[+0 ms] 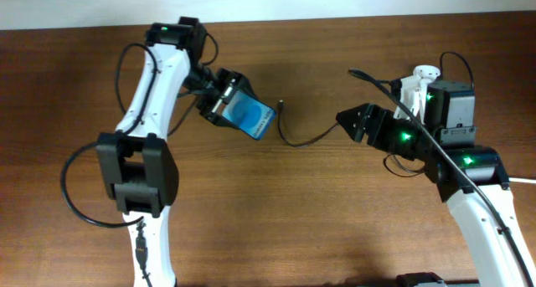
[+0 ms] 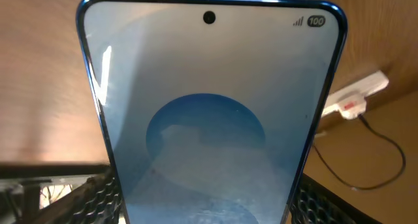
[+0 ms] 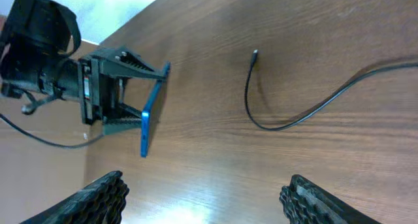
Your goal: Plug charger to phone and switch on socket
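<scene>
I have the left gripper (image 1: 219,99) clamping the blue-framed, blue-screened smartphone (image 1: 251,115) aloft, presented toward the thin black charger cable (image 1: 301,139). The right gripper (image 1: 343,120) gapes wide and empty, ready to fetch it.

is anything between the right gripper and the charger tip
Nothing visible stands in the way. The right gripper is open, and only bare table lies between it and the charger tip. The phone is off to one side.
</scene>
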You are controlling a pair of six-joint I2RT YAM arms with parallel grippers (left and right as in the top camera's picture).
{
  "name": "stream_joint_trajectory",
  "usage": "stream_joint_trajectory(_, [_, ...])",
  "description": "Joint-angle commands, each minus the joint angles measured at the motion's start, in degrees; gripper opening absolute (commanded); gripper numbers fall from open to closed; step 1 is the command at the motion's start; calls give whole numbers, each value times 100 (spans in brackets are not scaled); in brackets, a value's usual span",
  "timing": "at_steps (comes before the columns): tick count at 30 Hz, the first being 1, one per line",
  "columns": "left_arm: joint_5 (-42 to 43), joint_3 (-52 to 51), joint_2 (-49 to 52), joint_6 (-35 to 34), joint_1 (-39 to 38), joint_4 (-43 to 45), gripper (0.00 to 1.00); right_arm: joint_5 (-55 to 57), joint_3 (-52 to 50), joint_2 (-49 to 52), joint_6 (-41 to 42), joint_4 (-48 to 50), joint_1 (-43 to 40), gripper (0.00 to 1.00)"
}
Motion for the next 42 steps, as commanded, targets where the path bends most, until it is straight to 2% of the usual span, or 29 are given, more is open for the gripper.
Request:
stream_joint_trajectory(1, [431,138,-13,-566,-299,92,0,614,120,35,673,120,525,82])
stream_joint_trajectory(4, [428,138,-13,-857,-503,328,0,1023,120,190,1091,284,975,81])
stream_joint_trajectory(8, [264,138,-13,-1172,-750,643,0,1132,120,498,1580,529,1298,74])
stream_joint_trajectory(15, [212,138,-13,-1613,-1064,1045,0,1827,120,863,1580,647,1797,73])
stream_joint_trajectory(19, [289,138,-13,-1624,-1075,1034,0,2315,120,1003,1578,660,1998,73])
stream_joint_trajectory(25, [455,138,-13,-1620,-1121,955,0,2293,120,1449,1401,975,2009,55])
stream_joint_trajectory(34, [695,138,-13,-1622,-1296,933,0,2426,120,1552,1296,1246,2090,52])
stream_joint_trajectory(42, [841,138,-13,-1622,-1333,933,0,2428,120,1609,1320,1248,2124,39])
